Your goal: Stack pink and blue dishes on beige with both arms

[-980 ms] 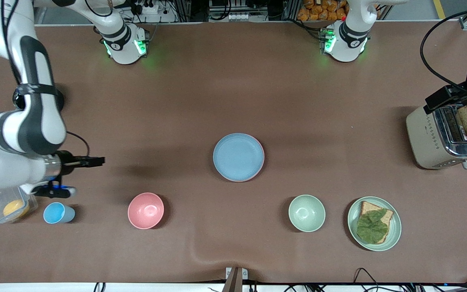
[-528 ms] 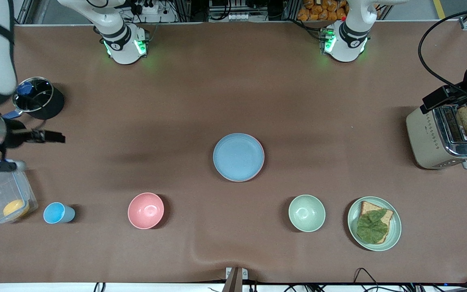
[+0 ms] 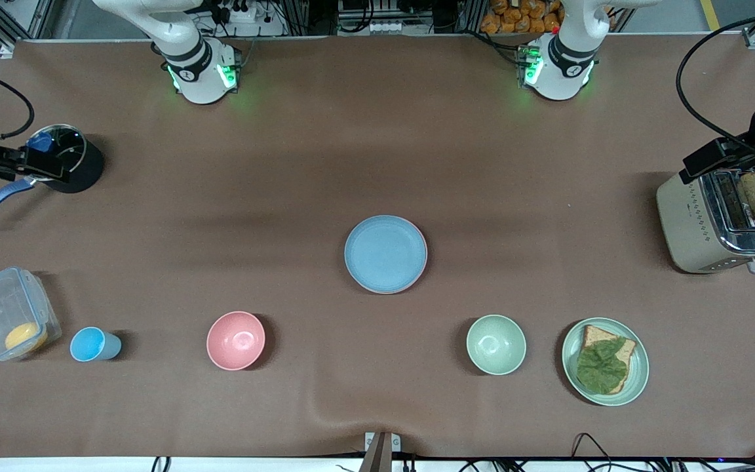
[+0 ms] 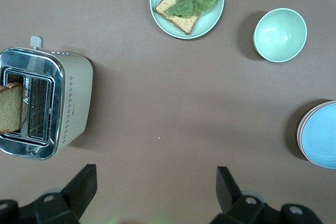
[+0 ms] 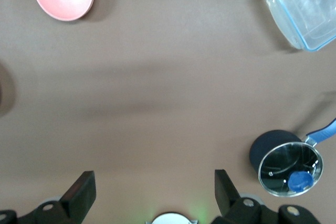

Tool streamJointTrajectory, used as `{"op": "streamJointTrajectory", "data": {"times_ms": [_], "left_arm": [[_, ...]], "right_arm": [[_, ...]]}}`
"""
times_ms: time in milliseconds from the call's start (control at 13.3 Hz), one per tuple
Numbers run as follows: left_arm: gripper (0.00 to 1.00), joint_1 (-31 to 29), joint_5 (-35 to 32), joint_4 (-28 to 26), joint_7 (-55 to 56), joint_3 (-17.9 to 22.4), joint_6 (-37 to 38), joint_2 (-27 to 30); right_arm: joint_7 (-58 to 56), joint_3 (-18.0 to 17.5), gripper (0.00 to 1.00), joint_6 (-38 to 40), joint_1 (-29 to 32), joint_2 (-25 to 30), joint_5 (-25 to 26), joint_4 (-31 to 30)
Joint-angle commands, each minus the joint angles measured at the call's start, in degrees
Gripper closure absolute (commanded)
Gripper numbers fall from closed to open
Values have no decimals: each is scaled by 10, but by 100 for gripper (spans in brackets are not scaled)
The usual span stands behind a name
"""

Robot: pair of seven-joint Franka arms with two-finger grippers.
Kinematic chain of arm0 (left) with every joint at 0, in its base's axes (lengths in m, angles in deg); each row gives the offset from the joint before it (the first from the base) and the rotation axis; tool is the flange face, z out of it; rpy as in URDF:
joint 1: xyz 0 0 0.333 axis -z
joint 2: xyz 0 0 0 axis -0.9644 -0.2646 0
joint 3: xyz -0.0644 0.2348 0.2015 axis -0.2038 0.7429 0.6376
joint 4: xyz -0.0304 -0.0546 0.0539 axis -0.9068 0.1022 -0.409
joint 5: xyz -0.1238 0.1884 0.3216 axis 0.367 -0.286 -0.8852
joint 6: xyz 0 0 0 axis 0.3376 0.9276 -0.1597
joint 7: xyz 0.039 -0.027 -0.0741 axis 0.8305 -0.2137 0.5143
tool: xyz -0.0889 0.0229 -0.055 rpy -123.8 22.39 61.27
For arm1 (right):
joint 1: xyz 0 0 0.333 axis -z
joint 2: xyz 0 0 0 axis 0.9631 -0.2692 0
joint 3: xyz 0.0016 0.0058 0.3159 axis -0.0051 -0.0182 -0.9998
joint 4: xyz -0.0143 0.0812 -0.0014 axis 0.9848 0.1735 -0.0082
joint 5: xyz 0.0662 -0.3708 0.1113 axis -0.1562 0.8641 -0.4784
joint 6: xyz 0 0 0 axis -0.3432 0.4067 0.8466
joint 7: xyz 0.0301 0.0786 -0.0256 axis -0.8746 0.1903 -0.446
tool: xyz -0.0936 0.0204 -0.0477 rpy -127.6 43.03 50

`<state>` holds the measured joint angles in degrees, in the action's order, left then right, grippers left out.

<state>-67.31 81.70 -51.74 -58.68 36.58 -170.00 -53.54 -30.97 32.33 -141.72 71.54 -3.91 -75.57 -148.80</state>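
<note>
The light blue plate (image 3: 385, 254) lies at the middle of the table on top of the pink plate, of which only a thin rim (image 3: 425, 259) shows. The same stack sits at the edge of the left wrist view: blue plate (image 4: 321, 142), pink rim (image 4: 300, 136). The beige plate is hidden. My right gripper (image 3: 37, 165) hangs open and empty by the black pot at the right arm's end of the table, seen open in its wrist view (image 5: 153, 184). My left gripper (image 3: 705, 164) is open and empty over the toaster (image 3: 718, 223), and shows open in its wrist view (image 4: 156, 179).
A pink bowl (image 3: 236, 340), blue cup (image 3: 92, 345) and clear container (image 3: 7, 321) stand near the front camera toward the right arm's end. A green bowl (image 3: 496, 344) and green plate with toast (image 3: 639, 367) stand toward the left arm's end. The pot (image 3: 66, 160) holds a blue object.
My right arm has drawn back from over the container and cup to beside the pot, uncovering the container. The left arm and the plates have stayed put.
</note>
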Motion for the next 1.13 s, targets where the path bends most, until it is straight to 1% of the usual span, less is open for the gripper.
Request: {"op": "streamJointTrajectory", "data": {"times_ms": [0,377,1055], "left_arm": [[0,-3,6,-1,-10,-2,6,9],[0,-3,10,5,-9,-1,6,9],[0,-4,3,0,-13,-1,25,16]], "right_arm": [[13,9,0,-11,-13,2,12,-3],[13,8,0,-14,-18,-5,11,14],[14,7,0,-14,-19,-6,4,14]]}}
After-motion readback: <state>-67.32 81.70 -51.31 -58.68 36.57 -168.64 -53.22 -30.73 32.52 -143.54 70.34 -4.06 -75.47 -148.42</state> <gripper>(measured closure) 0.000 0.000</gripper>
